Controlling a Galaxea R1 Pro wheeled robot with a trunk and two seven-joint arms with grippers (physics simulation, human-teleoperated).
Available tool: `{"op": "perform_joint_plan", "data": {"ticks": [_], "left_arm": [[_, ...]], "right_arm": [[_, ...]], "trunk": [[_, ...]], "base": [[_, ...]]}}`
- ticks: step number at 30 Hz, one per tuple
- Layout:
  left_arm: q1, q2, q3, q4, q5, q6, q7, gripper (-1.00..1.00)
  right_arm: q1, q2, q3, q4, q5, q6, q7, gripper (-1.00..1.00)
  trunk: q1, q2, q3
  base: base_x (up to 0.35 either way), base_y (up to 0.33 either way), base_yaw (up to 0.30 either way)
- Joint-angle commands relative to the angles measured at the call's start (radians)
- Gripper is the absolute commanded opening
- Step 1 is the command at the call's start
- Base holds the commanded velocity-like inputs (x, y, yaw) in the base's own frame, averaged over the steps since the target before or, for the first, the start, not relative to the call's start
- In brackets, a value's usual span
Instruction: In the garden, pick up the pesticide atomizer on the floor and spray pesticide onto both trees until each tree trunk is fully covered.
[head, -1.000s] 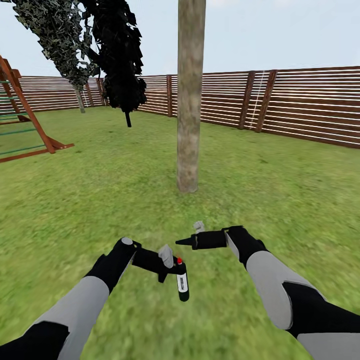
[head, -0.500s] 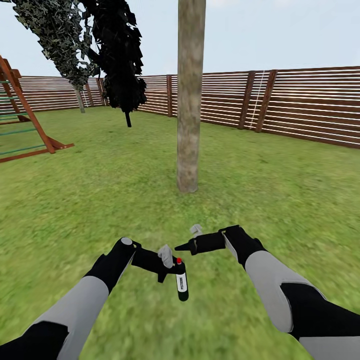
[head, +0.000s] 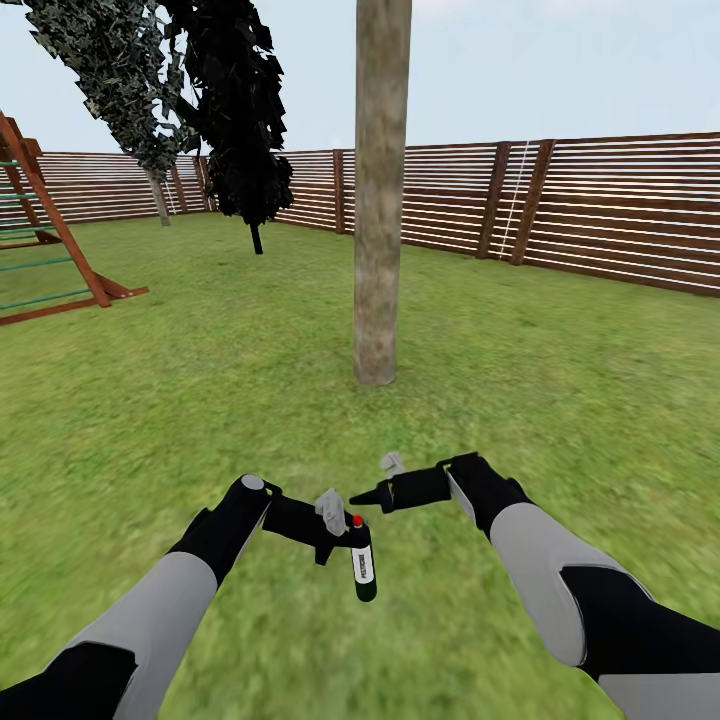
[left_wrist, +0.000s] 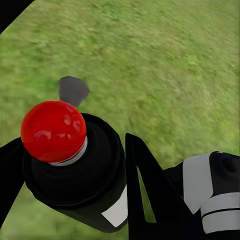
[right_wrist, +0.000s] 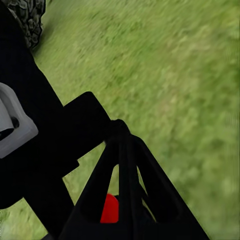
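Note:
My left gripper (head: 343, 533) is shut on the pesticide atomizer (head: 364, 572), a slim black bottle with a white label and a red top. It hangs upright well above the grass floor (head: 200, 400). In the left wrist view the atomizer (left_wrist: 95, 175) sits between two black fingers (left_wrist: 150, 195). My right gripper (head: 362, 493) is shut and empty, its tip just above and right of the bottle's top. Its shut fingers (right_wrist: 125, 190) stand over the red top (right_wrist: 110, 209). One tree trunk (head: 380, 200) rises straight ahead on the lawn, a short way beyond both grippers. No pesticide shows on its bark.
A brown slatted fence (head: 600, 205) rings the lawn at the back and right. A wooden playhouse frame (head: 50, 240) stands at the far left. Two dark conifers (head: 240, 130) lean in at the upper left. Open grass surrounds the trunk.
My right gripper has drifted slightly down and left, closer to the bottle's top. The left gripper and atomizer have barely moved.

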Motion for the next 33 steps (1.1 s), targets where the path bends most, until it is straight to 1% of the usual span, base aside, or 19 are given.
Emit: {"op": "perform_joint_plan", "data": {"ticks": [1, 3, 5, 8, 15, 23, 25, 26, 27, 30, 31, 32, 33], "left_arm": [[0.0, 0.0, 0.001, -0.002, -0.004, 0.011, -0.005, -1.0], [0.0, 0.0, 0.001, -0.001, -0.004, 0.012, -0.003, -1.0], [0.0, 0.0, 0.001, -0.001, -0.004, 0.014, 0.021, -1.0], [0.0, 0.0, 0.001, 0.0, -0.004, 0.015, 0.035, -1.0], [0.0, 0.0, 0.001, 0.0, -0.003, 0.015, 0.038, -1.0], [0.0, -0.001, 0.001, 0.001, -0.003, 0.015, 0.038, -1.0], [0.0, 0.0, 0.001, 0.002, -0.003, 0.015, 0.038, -1.0], [0.0, 0.0, 0.001, 0.002, -0.003, 0.015, 0.038, -1.0], [0.0, 0.0, 0.001, 0.002, -0.003, 0.015, 0.038, -1.0], [0.0, 0.0, 0.001, 0.003, -0.002, 0.014, 0.038, -1.0], [0.0, 0.0, 0.001, 0.003, -0.002, 0.014, 0.038, -1.0], [0.0, 0.0, 0.002, 0.003, -0.002, 0.014, 0.038, -1.0], [0.0, 0.0, 0.002, 0.004, -0.001, 0.014, 0.038, -1.0]], "right_arm": [[0.0, 0.001, -0.008, 0.0, 0.008, 0.009, 0.005, -1.0], [0.0, 0.002, -0.007, 0.002, 0.008, 0.009, 0.005, -1.0], [0.0, 0.002, -0.007, 0.003, 0.008, 0.009, 0.005, -1.0], [0.001, 0.002, -0.006, 0.003, 0.008, 0.009, 0.005, -1.0], [0.001, 0.002, -0.006, 0.024, 0.008, 0.008, 0.004, -1.0], [0.001, 0.0, -0.006, 0.026, 0.009, 0.008, 0.002, -1.0], [0.0, -0.003, -0.008, 0.022, 0.008, 0.01, -0.005, -1.0], [-0.001, -0.006, -0.009, 0.014, 0.008, 0.011, -0.026, -1.0], [-0.001, -0.013, -0.01, 0.002, 0.008, 0.012, -0.053, -1.0], [-0.002, -0.051, -0.012, -0.05, 0.006, 0.03, -0.14, -1.0], [-0.002, -0.067, -0.012, -0.071, 0.005, 0.041, -0.162, -1.0], [-0.002, -0.095, -0.012, -0.1, 0.004, 0.05, -0.201, -1.0], [-0.002, -0.113, -0.012, -0.112, 0.004, 0.054, -0.229, -1.0]], "trunk": [[0.0, 0.0, -0.001], [0.0, 0.0, -0.001], [0.0, 0.0, -0.001], [0.0, 0.0, -0.001], [0.0, 0.0, -0.001], [0.0, 0.0, -0.001], [0.0, 0.0, -0.001], [0.0, 0.0, -0.001], [0.0, 0.0, -0.001], [0.0, 0.0, -0.001], [0.0, 0.0, -0.001], [0.0, 0.0, -0.001], [0.0, 0.0, -0.001]], "base": [[0.0, 0.0, 0.0], [0.0, 0.0, 0.0], [0.0, 0.0, 0.0], [0.0, 0.0, 0.0], [0.0, 0.0, 0.0], [0.0, 0.0, 0.0], [0.0, 0.0, 0.0], [0.0, 0.0, 0.0], [0.0, 0.0, 0.0], [0.0, 0.0, 0.0], [0.0, 0.0, 0.0], [0.0, 0.0, 0.0], [0.0, 0.0, 0.0]]}}
